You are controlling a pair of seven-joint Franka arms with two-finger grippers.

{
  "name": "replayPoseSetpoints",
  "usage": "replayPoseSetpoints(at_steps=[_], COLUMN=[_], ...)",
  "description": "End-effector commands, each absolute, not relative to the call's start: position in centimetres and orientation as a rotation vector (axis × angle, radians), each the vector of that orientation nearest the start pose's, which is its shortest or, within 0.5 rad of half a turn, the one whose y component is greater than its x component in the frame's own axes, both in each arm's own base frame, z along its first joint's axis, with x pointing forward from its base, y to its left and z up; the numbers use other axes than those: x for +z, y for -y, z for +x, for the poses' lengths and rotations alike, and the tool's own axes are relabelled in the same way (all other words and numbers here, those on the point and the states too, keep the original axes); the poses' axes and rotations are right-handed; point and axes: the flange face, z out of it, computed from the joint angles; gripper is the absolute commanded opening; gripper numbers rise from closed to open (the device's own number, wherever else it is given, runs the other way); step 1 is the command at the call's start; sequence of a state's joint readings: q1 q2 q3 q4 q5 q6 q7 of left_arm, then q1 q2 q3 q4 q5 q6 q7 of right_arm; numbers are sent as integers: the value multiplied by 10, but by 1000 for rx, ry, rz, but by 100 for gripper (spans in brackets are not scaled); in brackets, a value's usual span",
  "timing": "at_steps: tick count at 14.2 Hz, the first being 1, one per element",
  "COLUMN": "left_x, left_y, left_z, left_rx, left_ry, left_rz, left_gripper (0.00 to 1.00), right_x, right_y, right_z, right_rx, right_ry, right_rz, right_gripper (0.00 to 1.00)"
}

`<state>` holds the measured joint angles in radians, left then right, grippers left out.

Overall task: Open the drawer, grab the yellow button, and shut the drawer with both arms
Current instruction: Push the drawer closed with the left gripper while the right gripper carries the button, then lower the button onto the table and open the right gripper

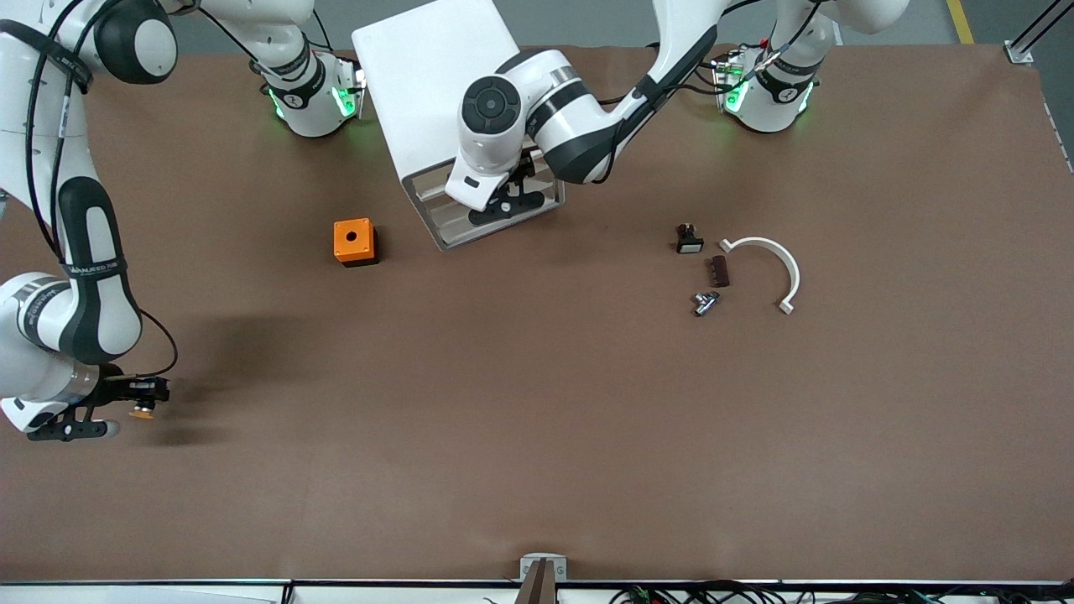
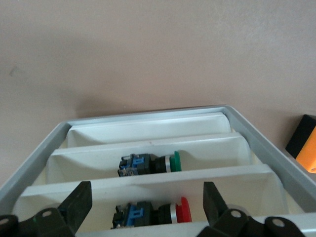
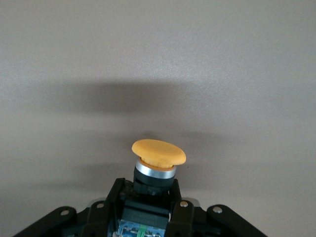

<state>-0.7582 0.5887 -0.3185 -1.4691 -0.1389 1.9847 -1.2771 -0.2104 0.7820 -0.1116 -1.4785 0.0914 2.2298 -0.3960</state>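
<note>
Two arms are showing in my feed. I am seeing the right gripper (image 1: 126,404) hanging over bare brown table (image 1: 537,436) at the right arm's end, well apart from the big white box cabinet (image 1: 436,75) and lower in the front view than it. Its fingers (image 3: 180,210) are clamping the small push button with the round orange cap (image 3: 158,153), cap pointing away from the wrist. I am seeing the left gripper (image 1: 503,201) sitting at the cabinet's front, fingers (image 2: 79,202) spread wide and holding nothing, over the white tray drawer. The white tray drawer (image 2: 148,129) is standing partly pulled out. I am spotting a green-capped button (image 2: 150,164) and a red-capped button (image 2: 153,213) lying in its compartments. An orange cube with a hole (image 1: 353,242) is sitting beside the cabinet, toward the right arm's end.
</note>
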Motion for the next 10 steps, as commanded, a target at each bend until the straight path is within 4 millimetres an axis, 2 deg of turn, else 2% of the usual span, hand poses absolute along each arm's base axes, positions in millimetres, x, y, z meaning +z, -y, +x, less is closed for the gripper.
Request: replayPoseSetpoints(at_steps=[1, 4, 7, 8, 9, 10], left_x=[342, 346, 354, 360, 368, 371], left_y=[613, 602, 572, 556, 538, 521], left_z=[348, 368, 414, 436, 458, 476], left_rx=[520, 494, 459, 433, 380, 328], left_ry=[504, 520, 573, 596, 608, 635], left_rz=[-3138, -3150, -3170, -3180, -3187, -3178], left_gripper=[99, 99, 99, 99, 99, 99], right_x=[205, 196, 196, 196, 196, 195], right_y=[214, 214, 213, 211, 210, 210], right_z=[685, 689, 690, 690, 691, 691], right_rx=[37, -6, -18, -19, -21, -20], right_ry=[126, 183, 183, 183, 177, 169], right_rz=[-3130, -3136, -3139, -3137, -3139, -3137], right_gripper=[0, 0, 4, 24, 64, 89])
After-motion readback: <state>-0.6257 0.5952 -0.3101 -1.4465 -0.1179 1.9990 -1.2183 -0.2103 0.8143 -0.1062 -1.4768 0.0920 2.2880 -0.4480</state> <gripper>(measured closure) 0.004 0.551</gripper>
